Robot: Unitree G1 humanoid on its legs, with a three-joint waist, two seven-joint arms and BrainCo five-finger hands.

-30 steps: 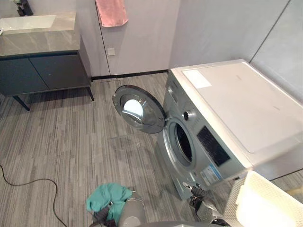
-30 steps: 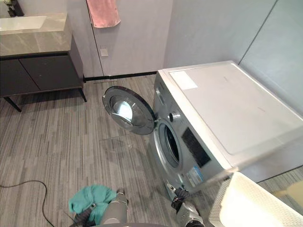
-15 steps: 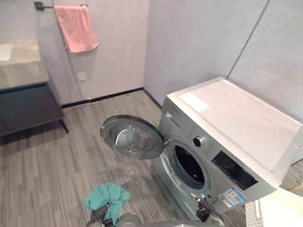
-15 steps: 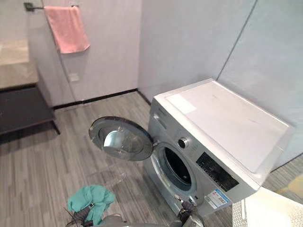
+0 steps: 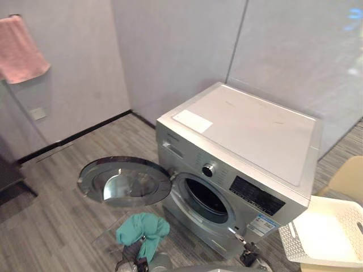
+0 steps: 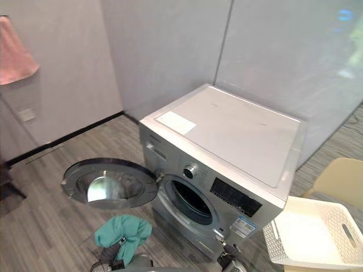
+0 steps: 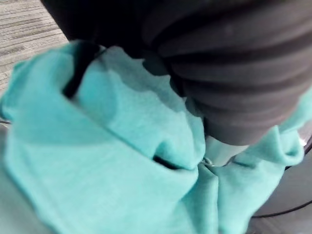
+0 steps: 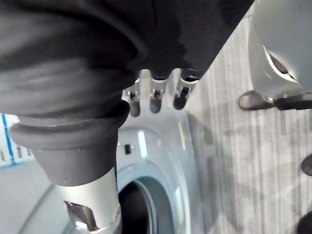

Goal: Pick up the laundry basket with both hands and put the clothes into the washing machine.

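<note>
A teal cloth [image 5: 142, 228] hangs bunched over my left hand [image 5: 134, 253], low in front of the silver washing machine [image 5: 249, 133]. In the left wrist view the cloth [image 7: 97, 161] wraps the hand, with a dark fingertip [image 7: 77, 73] curled into it. The machine's round door [image 5: 122, 181] stands open to the left of the dark drum opening [image 5: 205, 198]. My right hand [image 5: 249, 258] hangs near the machine's lower front, its fingers [image 8: 153, 97] relaxed and holding nothing. A white laundry basket [image 5: 343, 249] sits to the right of the machine.
The basket rests on a pale yellow seat [image 5: 346, 181]. A pink towel [image 5: 20, 51] hangs on the wall at the far left. Grey wall panels stand close behind the machine. Striped grey floor [image 5: 51, 226] lies open left of the door.
The camera has swung to the right: the sink cabinet has mostly left the picture and the whole basket has come in. The teal cloth stays in my left hand.
</note>
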